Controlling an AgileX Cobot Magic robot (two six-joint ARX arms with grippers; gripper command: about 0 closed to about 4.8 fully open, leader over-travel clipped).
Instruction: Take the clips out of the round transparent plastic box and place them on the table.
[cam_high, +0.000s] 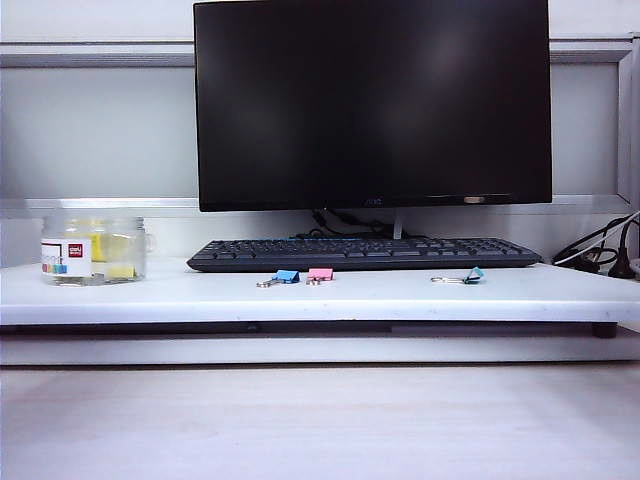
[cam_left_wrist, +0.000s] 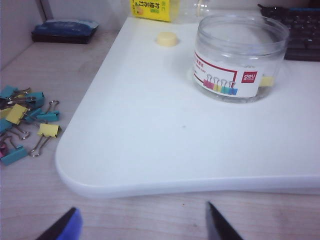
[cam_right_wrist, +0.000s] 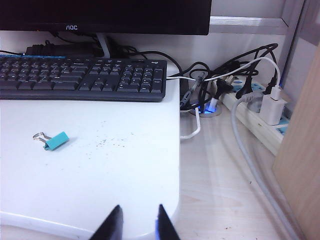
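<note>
Box (cam_left_wrist: 241, 57) with clips (cam_left_wrist: 266, 81) well ahead of left gripper (cam_left_wrist: 142, 222), jaws apart; right gripper (cam_right_wrist: 137, 222) slightly open.

The brand "AOC" is printed in pale letters on the lower bezel of the monitor (cam_right_wrist: 105, 15). The brand "deli" is shown in white on a red square on the white label of the round transparent plastic box (cam_left_wrist: 240, 57), beside a row of coloured clip pictures; the smaller print above them cannot be read. Dark Chinese characters are carried on a yellow bottle label (cam_left_wrist: 155, 9) at the far edge of the surface (cam_left_wrist: 165, 135), too small to be read.
</note>
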